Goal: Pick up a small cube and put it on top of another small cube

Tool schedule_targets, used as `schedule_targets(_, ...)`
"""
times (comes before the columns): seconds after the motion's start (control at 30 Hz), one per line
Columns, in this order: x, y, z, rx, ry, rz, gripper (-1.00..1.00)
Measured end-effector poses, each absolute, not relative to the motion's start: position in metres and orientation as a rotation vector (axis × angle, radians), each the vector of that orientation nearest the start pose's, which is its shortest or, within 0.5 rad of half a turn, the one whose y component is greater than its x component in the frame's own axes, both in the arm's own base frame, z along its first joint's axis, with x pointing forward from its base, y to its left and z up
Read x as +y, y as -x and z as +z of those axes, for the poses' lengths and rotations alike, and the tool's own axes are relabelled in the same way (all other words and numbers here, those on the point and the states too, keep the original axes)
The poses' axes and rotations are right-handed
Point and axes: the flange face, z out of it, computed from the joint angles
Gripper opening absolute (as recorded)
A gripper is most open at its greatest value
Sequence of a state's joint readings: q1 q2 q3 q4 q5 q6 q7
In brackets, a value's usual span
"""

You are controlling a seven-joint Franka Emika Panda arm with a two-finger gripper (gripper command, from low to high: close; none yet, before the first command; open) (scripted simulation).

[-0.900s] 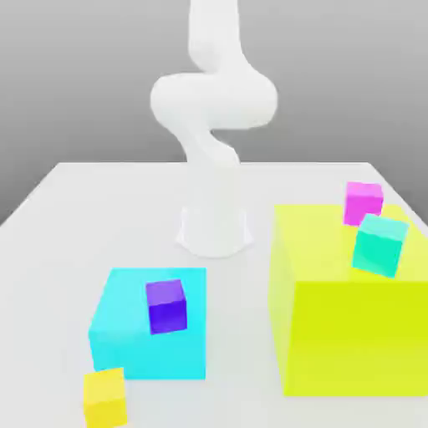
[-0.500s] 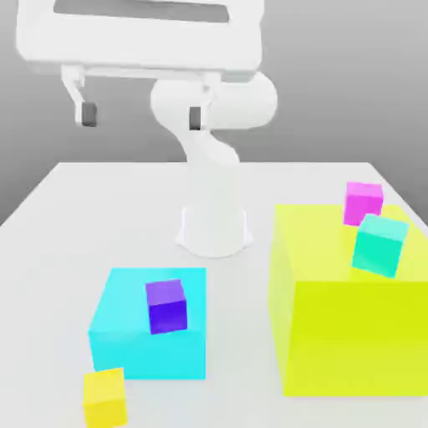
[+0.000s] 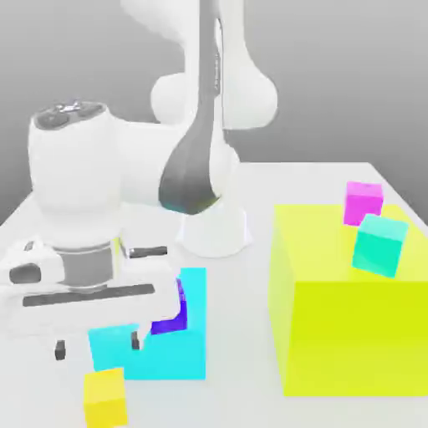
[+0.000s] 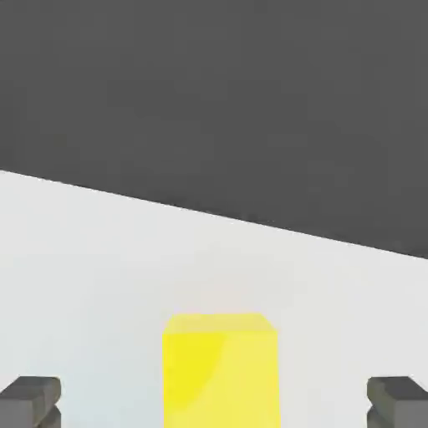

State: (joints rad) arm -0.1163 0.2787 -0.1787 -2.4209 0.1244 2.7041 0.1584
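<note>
Above the yellow cube [image 3: 105, 399], open claw [image 3: 98, 343]; white table [image 3: 242, 351].

Bright, flat light (shadows faint)

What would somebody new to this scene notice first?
Probably the big bright yellow block at the exterior view's right, with a magenta cube and a teal cube showing against it. Next, the white gripper, open above the small yellow cube at the exterior view's lower left.
</note>
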Motion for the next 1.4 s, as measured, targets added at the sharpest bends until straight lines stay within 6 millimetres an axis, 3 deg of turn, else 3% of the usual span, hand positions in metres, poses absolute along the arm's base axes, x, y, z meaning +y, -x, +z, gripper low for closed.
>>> schedule_targets(0.13, -0.153, -0.468, 0.144, 0.86, 3.02, -0.001, 0.0)
schedule_targets(0.17, -0.153, -0.467, 0.137, 0.86, 3.02, -0.001, -1.0)
schedule_targets(0.4, -0.152, -0.467, 0.137, 0.859, 3.019, 0.002, -1.0)
schedule_targets(0.57, -0.146, -0.47, 0.195, 0.848, 3.019, 0.002, -1.0)
schedule_targets(0.7, -0.065, -0.495, 0.258, 0.707, 3.022, 0.007, -1.0)
schedule_targets(0.8, 0.025, -0.499, 0.31, 0.529, 3.044, 0.017, -1.0)
schedule_targets(0.93, 0.117, -0.475, 0.379, 0.373, 3.07, 0.024, -1.0)
schedule_targets(1.07, 0.193, -0.426, 0.445, 0.24, 3.111, 0.015, -1.0)
schedule_targets(1.13, 0.213, -0.408, 0.448, 0.199, 3.126, 0.008, -1.0)
schedule_targets(1.2, 0.218, -0.404, 0.425, 0.189, 3.13, 0.006, -1.0)
schedule_targets(1.23, 0.219, -0.402, 0.412, 0.187, 3.131, 0.006, 1.0)
schedule_targets(1.4, 0.219, -0.402, 0.412, 0.187, 3.131, 0.006, 1.0)
